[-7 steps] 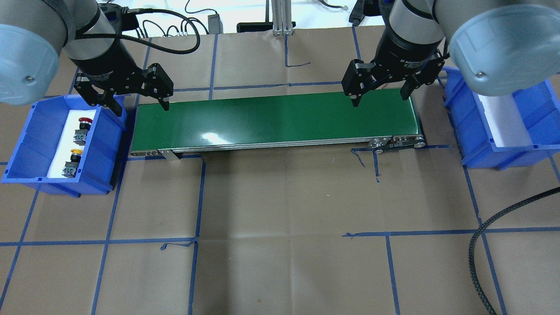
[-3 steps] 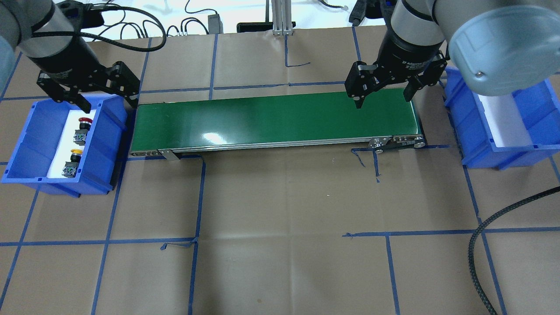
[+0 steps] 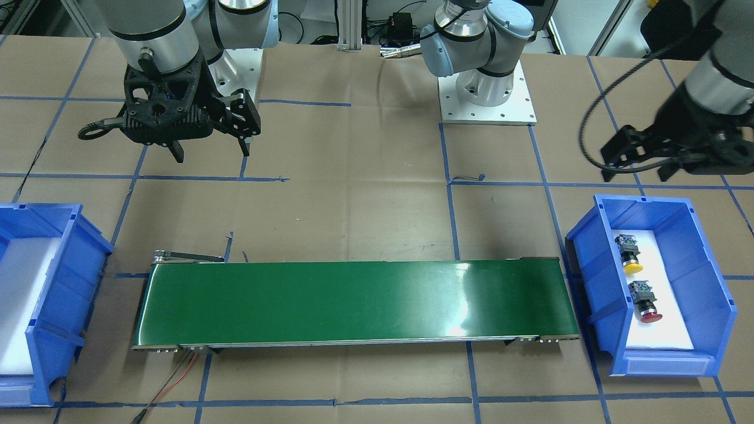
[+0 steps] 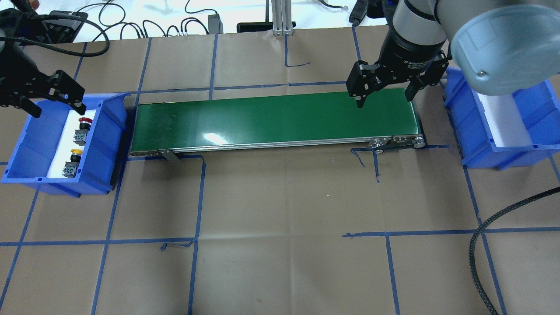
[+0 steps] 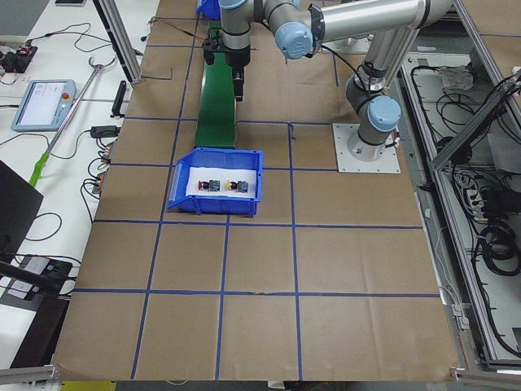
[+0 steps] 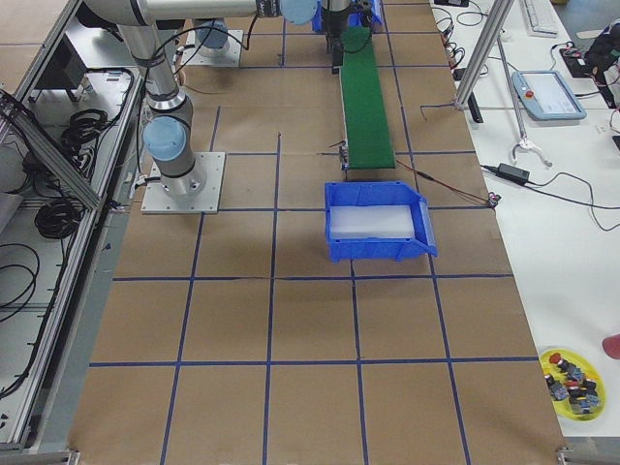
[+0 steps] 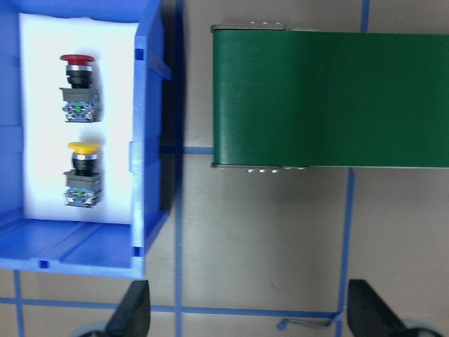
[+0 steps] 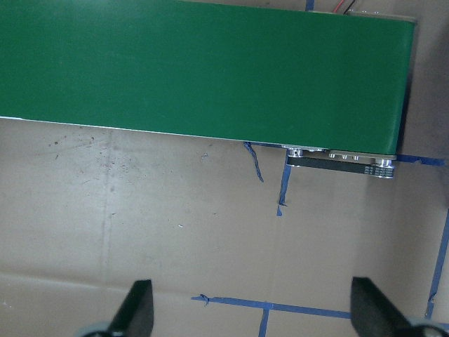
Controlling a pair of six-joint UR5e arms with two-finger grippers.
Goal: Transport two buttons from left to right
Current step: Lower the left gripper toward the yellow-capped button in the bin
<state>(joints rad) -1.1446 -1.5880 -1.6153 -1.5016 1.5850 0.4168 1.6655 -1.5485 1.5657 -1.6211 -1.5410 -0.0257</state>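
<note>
The red button (image 4: 84,124) and the yellow button (image 4: 75,157) lie on white foam in the blue left bin (image 4: 26,144). In the left wrist view the red button (image 7: 77,84) is above the yellow button (image 7: 83,172). In the front view the yellow one (image 3: 630,256) and the red one (image 3: 647,303) lie in the right-hand bin. My left gripper (image 4: 60,111) is open and empty, above the table beside the bin. My right gripper (image 4: 384,101) is open and empty above the table on my side of the green conveyor belt (image 4: 275,118), toward its right end.
A second blue bin (image 4: 503,153) with white foam stands past the belt's right end. A black braided cable (image 4: 481,245) hangs above the table at the right. Blue tape lines cross the brown paper surface.
My left gripper has moved left to over the table beside the left bin. My right gripper has barely shifted.
</note>
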